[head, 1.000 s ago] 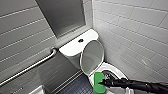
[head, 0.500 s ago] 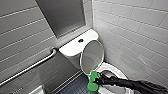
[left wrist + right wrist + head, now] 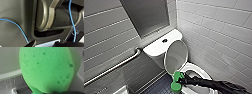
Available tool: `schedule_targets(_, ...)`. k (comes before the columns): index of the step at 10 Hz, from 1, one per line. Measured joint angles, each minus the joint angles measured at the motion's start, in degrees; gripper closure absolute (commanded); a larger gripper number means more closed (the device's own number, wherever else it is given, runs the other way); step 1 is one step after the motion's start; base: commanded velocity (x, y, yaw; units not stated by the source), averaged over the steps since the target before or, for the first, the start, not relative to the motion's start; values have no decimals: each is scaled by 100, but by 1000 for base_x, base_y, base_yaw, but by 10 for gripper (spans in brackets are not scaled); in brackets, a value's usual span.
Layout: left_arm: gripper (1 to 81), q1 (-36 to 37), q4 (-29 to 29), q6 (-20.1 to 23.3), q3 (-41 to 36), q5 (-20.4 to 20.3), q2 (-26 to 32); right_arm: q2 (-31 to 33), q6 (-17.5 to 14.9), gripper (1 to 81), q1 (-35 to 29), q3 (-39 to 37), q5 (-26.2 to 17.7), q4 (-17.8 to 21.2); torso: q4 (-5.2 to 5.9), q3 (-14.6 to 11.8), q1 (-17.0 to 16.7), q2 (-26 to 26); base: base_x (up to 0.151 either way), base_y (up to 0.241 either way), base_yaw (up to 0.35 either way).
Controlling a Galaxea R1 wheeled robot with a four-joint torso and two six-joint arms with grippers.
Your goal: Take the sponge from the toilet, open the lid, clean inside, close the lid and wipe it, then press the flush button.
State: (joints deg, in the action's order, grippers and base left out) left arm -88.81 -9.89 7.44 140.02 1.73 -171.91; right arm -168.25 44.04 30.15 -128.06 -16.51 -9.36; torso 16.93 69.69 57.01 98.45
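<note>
- The right gripper (image 3: 181,80) is clamped on the sponge (image 3: 175,86), holding it on edge at the near rim of the toilet (image 3: 197,69), over the dark floor beside the bowl.
- Up close in the right wrist view, the sponge (image 3: 47,70) is bright green, rounded at the end and pocked with small darker pores.
- Behind it the lid (image 3: 176,56) stands raised, leaning against the tank.
- The flush button (image 3: 164,40) sits dark and round on the tank top.
- A grab bar (image 3: 116,66) runs along the grey tiled wall.
</note>
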Motion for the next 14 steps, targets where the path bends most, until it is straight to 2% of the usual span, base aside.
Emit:
schedule_targets(3, 10, 0, 0, 0, 0, 0, 0, 496, 46, 811, 113, 795, 352, -358, 0, 2, 0, 0, 0, 0, 0)
schedule_targets(5, 10, 2, 0, 0, 0, 0, -2, 1164, 61, 811, 162, 1588, 341, -511, 0, 2, 0, -2, 0, 0, 0)
schedule_targets(8, 10, -2, 0, 0, 0, 2, -2, 2132, 101, 811, 436, 2420, 513, -625, 0, 2, 0, -2, 0, 0, 0)
schedule_targets(14, 10, 0, -4, 2, 0, -22, 0, 3361, 102, 811, 780, 3551, 446, -730, 0, 2, 0, -2, 0, 0, 0)
